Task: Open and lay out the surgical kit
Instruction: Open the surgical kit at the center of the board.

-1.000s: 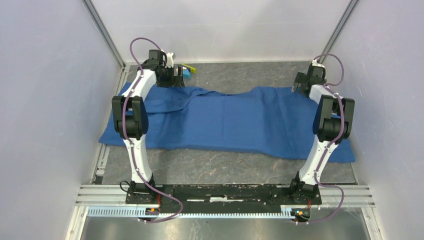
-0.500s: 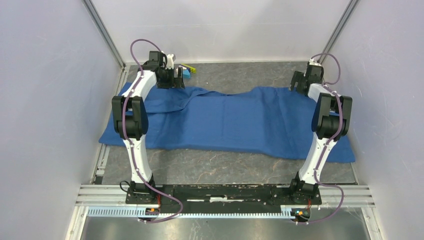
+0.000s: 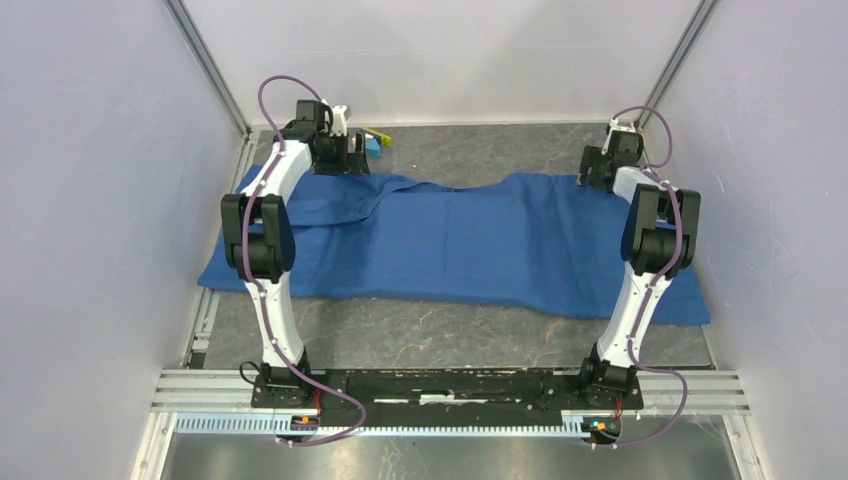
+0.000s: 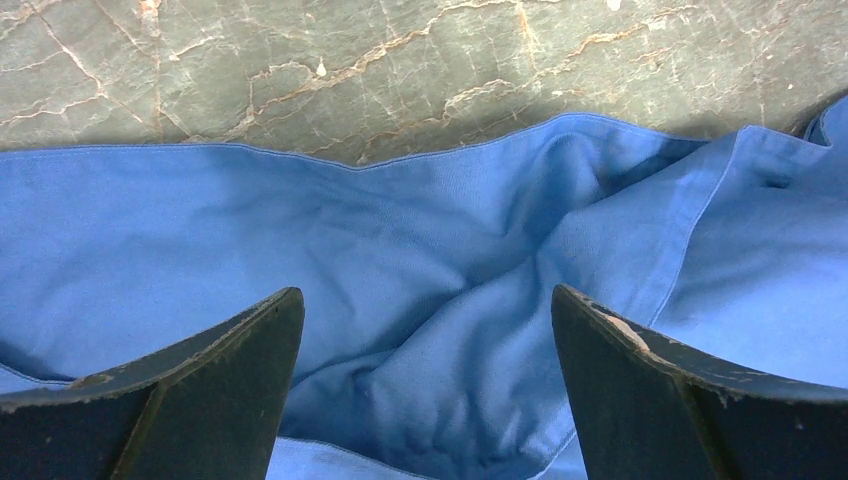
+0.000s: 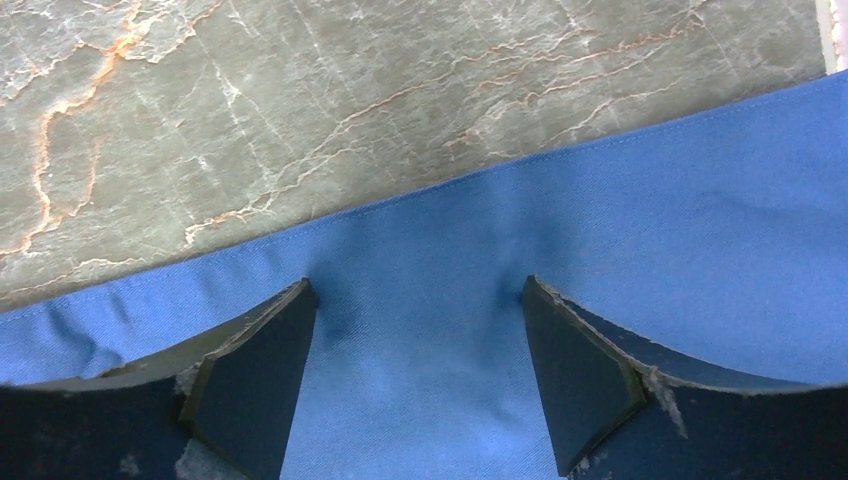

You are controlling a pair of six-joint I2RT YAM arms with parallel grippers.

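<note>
We are pressing the right gripper (image 5: 417, 285), fingers apart, into the blue cloth wrap (image 3: 470, 245)'s far edge. The left gripper (image 4: 425, 295) is hovering, fingers spread. Unwrapping seems well under way.

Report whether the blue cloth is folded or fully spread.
Partly folded: the blue cloth lies as a long band across the table, and the left wrist view shows one hemmed layer lapping over another.

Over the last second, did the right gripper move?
Yes, slightly. In the top view the right gripper has shifted left, away from the right-hand frame post, and stays at the far edge of the blue cloth.
</note>
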